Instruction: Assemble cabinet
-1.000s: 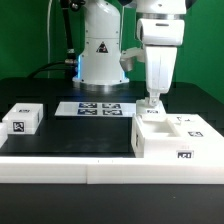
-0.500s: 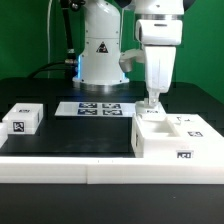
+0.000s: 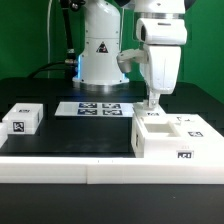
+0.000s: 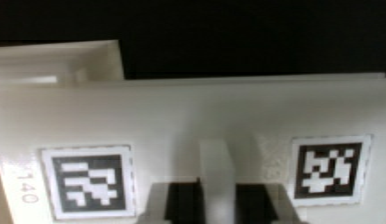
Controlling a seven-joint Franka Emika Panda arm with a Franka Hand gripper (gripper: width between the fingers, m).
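1. Front edge: a white ledge (image 3: 60, 166) runs across the near side of the black tabletop (image 3: 75, 136).

2. Cabinet (image 3: 170, 140): it stands upright on the tabletop directly behind the ledge, at the exterior view's right. The top face shows open recesses. One square tag (image 3: 184, 154) is visible on the near wall.

3. Small white block (image 3: 22, 121): it sits on the tabletop at the exterior view's left, well apart from the cabinet. It has tags on its top and near faces.

4. Hand (image 3: 152, 104): it points straight down at the far edge of the cabinet, with its tips at a separate white piece behind the open box.
   - In the wrist view the two dark fingers (image 4: 183, 203) stand a narrow gap apart.
   - A raised white rib of the separate piece lies in that gap.
   - The pads grip the rib.
   - Two tags flank the hand (image 4: 222, 195), one on each side (image 4: 87, 182) (image 4: 327, 168).

5. Marker board (image 3: 98, 108): it lies flat on the tabletop beyond the block and cabinet, near the middle.

6. Robot base (image 3: 100, 50): it is located behind the marker board.
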